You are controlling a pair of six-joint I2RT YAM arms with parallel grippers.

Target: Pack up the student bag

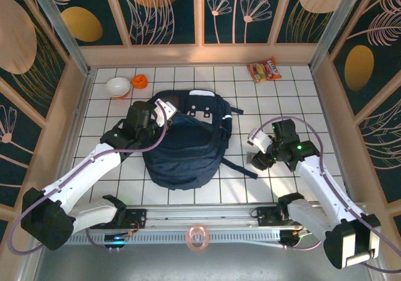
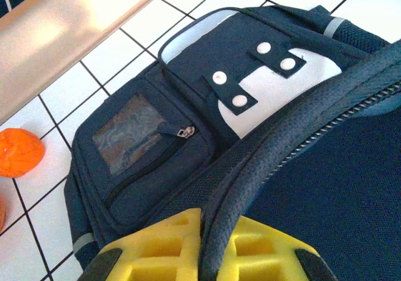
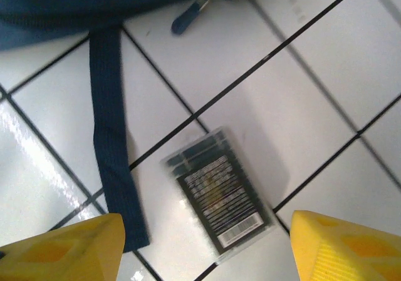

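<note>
Student bag (image 1: 188, 146) lies flat mid-worktop (image 1: 301, 99), which is glossy white tile w/ dark grout. Bag is navy woven fabric, rounded in outline, w/ a grey-white patch (image 2: 276, 93) at its far end. Two short navy tabs w/ round white snaps cross the patch. Beside it is a zipped pocket w/ a clear plastic window (image 2: 128, 140) and a small metal zip pull (image 2: 185, 131).

Left gripper (image 1: 164, 111) sits over the bag's far-left part. Its yellow jaws are narrow, closed on a thick padded band (image 2: 263, 162) of ribbed fabric running between them. An orange lump (image 2: 19, 151) w/ a rough skin lies on tile near the bag.

Right gripper (image 1: 258, 151) is just right of the bag, jaws wide, nothing in them. Below them on tile is a flat rectangular clear-plastic case (image 3: 219, 199) w/ dark printed label and barcode. A flat navy webbing strap (image 3: 113, 137) lies just beside it.

Far side: round white bowl (image 1: 118, 87) and a crinkly snack packet (image 1: 264, 69).
</note>
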